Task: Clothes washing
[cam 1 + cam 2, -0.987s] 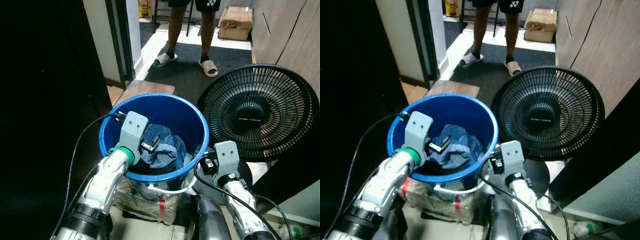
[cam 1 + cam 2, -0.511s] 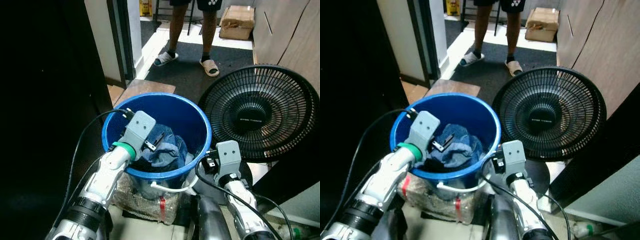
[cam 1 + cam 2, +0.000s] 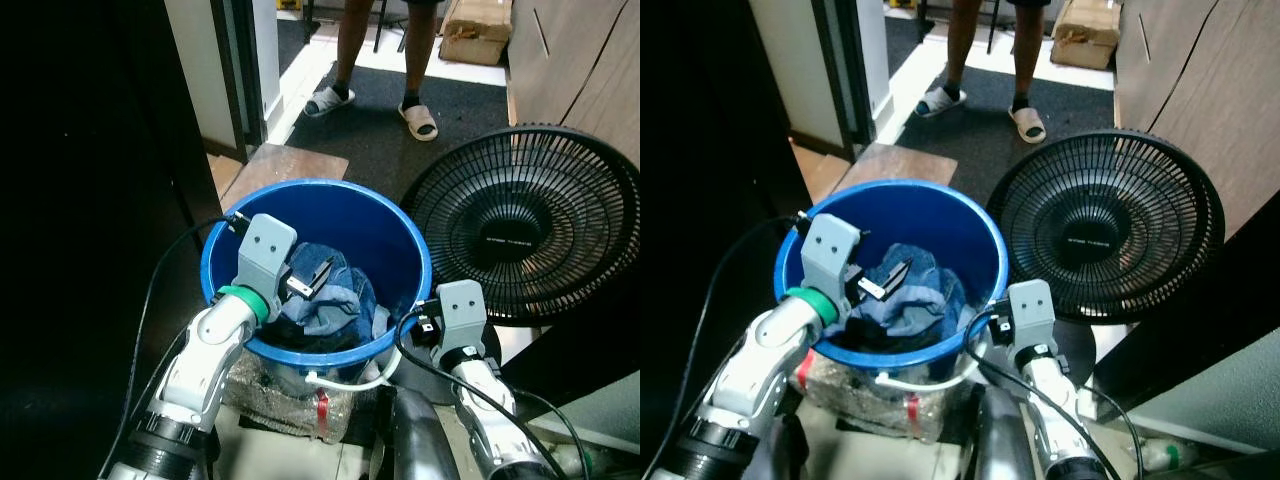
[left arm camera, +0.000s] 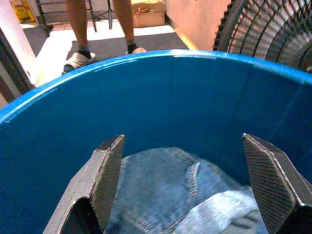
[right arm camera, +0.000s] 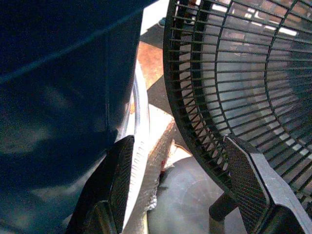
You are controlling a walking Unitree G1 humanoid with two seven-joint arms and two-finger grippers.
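Jeans (image 3: 325,292) lie crumpled in the blue bucket (image 3: 385,235), which stands on a wrapped bundle (image 3: 285,390) on the floor, just beside a black fan (image 3: 525,235). The left gripper (image 4: 187,185) is inside the bucket, above the denim, with its fingers (image 4: 109,178) spread wide and nothing between them; in the wrist view the cloth fills the gap below them but does not touch the pads. Compared with a second ago the whole picture is shifted, so the head camera moved, and the bucket itself seems to stay in place. The left arm, however, is now a little higher than before, and the fingers point roughly level. I judge this means the reach is not finished yet and the next step is to lower and close on a fold of the jeans, so the washing has hardly begun. The right gripper (image 5: 183,190) is also open and waits outside the bucket, low between its wall and the fan grille, as it did before. A person (image 3: 380,55) in sandals stands on the dark mat behind, well apart from the bucket.
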